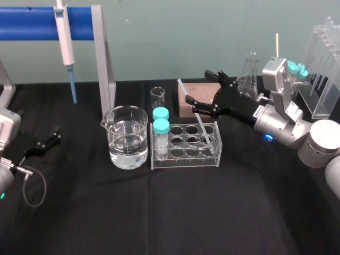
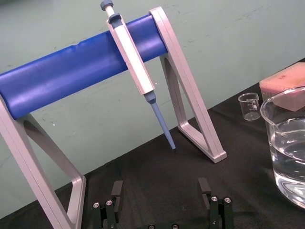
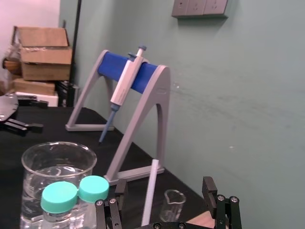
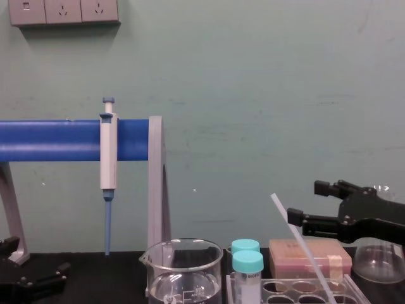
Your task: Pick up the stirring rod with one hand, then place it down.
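chunky angular black right gripper (image 1: 197, 86), tiny silver screws (image 3: 217, 197), white label (image 1: 258, 112) at the wrist, fat silver-grey arm joints (image 1: 319, 142), little blue light (image 1: 267, 137), black left gripper (image 1: 43, 141), thin grey cable (image 1: 35, 186) looping off it

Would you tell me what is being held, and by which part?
Nothing: the right gripper has its jaws open just short of the stirring rod; the left gripper rests open and empty at left.

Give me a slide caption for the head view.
Open right gripper at the stirring rod, which leans in the tube rack beside a water beaker; left gripper parked open at left.
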